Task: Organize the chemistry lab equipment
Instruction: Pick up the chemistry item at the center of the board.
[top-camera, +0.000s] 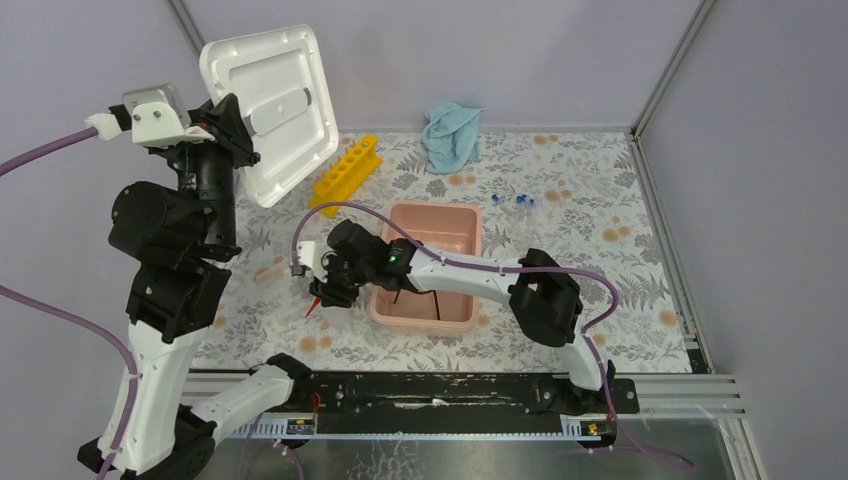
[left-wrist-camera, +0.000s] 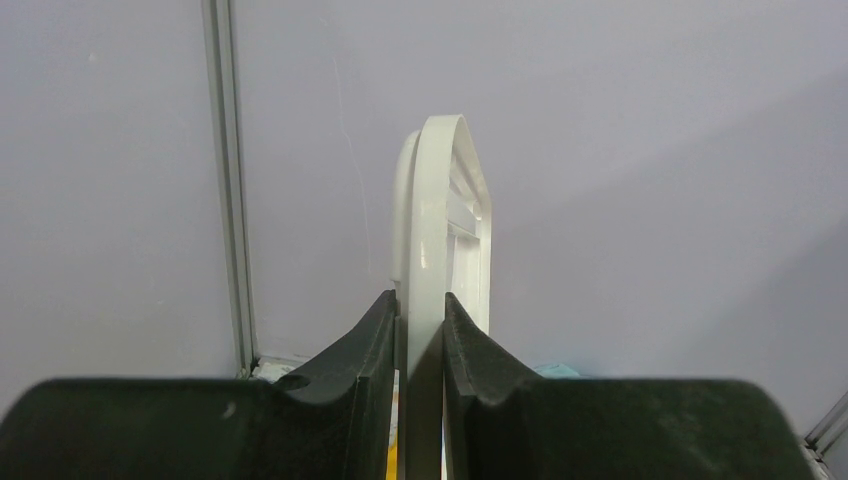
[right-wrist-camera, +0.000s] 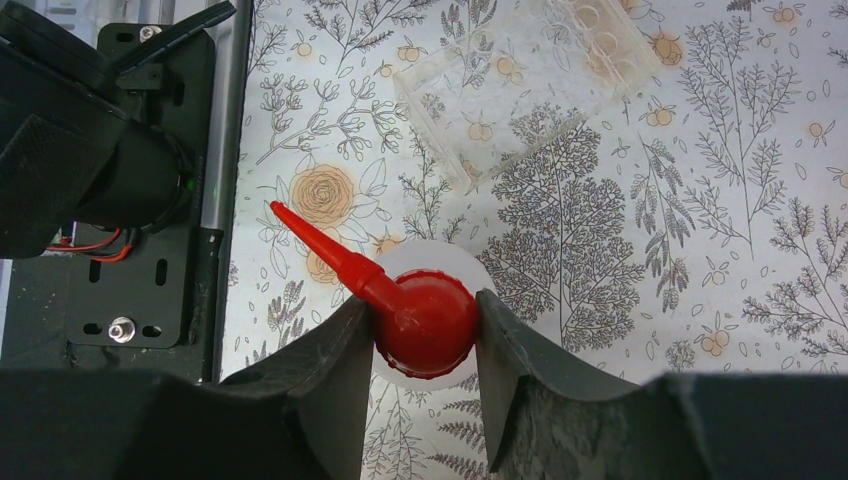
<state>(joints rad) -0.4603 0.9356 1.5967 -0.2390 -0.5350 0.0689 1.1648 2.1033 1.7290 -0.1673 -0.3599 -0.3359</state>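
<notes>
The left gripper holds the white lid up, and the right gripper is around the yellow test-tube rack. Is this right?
Not quite. The right wrist view shows the right gripper around the red cap of the red-spouted bottle, not the rack. The yellow rack lies apart from it. The left gripper does hold the white lid up.

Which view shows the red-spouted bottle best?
Right wrist: it looks straight down on the bottle, red cap and spout sharp, between the right gripper's fingers. Top external shows only the red spout tip poking out beneath that gripper. Left wrist shows none of it, just the lid in the left gripper.
</notes>
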